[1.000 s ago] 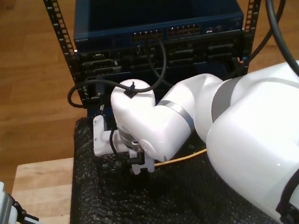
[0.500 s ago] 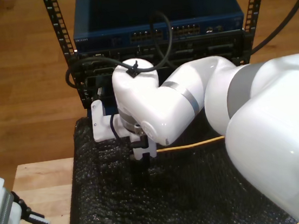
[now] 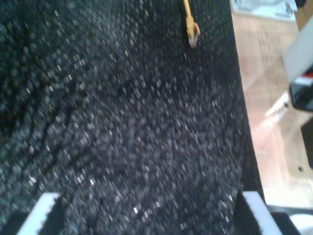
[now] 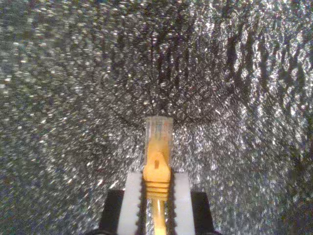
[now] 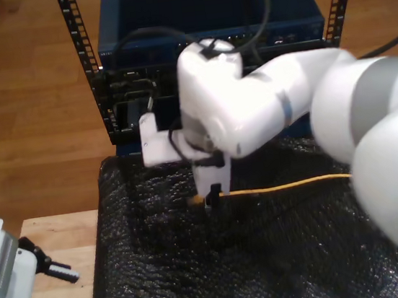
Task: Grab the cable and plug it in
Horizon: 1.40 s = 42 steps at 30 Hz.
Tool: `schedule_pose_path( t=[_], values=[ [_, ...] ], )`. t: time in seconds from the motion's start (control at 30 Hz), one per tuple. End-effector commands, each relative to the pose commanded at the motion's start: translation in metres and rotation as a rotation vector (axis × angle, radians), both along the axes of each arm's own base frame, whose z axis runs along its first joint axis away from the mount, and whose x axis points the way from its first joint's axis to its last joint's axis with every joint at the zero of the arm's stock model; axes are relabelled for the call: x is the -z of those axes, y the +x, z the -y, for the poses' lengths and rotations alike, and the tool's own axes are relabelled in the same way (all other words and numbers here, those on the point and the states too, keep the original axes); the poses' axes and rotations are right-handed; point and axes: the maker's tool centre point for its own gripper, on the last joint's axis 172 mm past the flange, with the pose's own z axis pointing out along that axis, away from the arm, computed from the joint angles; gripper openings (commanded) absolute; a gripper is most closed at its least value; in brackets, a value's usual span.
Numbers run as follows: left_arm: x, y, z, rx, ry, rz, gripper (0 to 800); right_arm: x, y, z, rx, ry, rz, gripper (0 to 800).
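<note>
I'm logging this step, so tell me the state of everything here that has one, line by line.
Yellow-orange network cable: clamped just behind its clear plug, held above the mat, the rest trailing toward the exterior view's right.
My second gripper: shut on the cable's boot.
My first gripper: open, holding nothing, fingers spread above the mat.
Black bubbly mat: lying flat.
Blue rack-mounted switch: ports hidden by the arm.

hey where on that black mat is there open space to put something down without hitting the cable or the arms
The black mat is bare along its near stretch, between the cable and the near edge, toward my first gripper at the exterior view's left. It is crowded mid-mat, where my second gripper pinches the cable behind its clear plug.
</note>
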Motion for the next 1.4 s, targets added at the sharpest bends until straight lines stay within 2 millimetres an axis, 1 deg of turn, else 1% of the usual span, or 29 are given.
schedule_pose_path(
  t=[0.23,0.37,0.47,0.67,0.87,0.97,1.03,1.17,1.27,1.4],
  values=[
    [-0.021,0.007,0.014,0.036,0.002,-0.017,800,-0.029,-0.005,0.011,0.020,0.061,-0.017,6],
    [-0.032,0.018,0.028,0.016,-0.041,-0.009,800,-0.039,-0.016,0.013,0.026,0.104,-0.061,6],
    [-0.040,0.024,0.038,0.012,-0.074,0.001,800,-0.051,-0.026,0.014,0.005,0.142,-0.077,4],
    [-0.055,0.034,0.071,0.016,-0.136,-0.012,800,-0.077,-0.033,0.037,0.050,0.188,-0.083,4],
    [-0.071,0.040,0.104,0.040,-0.172,-0.038,800,-0.113,-0.048,0.039,0.044,0.246,-0.068,6],
    [-0.080,0.046,0.120,0.048,-0.199,-0.026,800,-0.127,-0.060,0.040,0.047,0.297,-0.086,6],
    [-0.083,0.053,0.129,0.043,-0.212,-0.009,800,-0.135,-0.063,0.043,0.059,0.325,-0.092,6],
    [-0.084,0.060,0.148,0.045,-0.216,-0.001,800,-0.138,-0.069,0.050,0.065,0.343,-0.110,6],
    [-0.081,0.061,0.164,0.067,-0.197,0.000,800,-0.145,-0.069,0.061,0.087,0.357,-0.105,4],
    [-0.081,0.059,0.185,0.100,-0.192,0.004,800,-0.154,-0.076,0.068,0.097,0.396,-0.119,6]
  ],
)
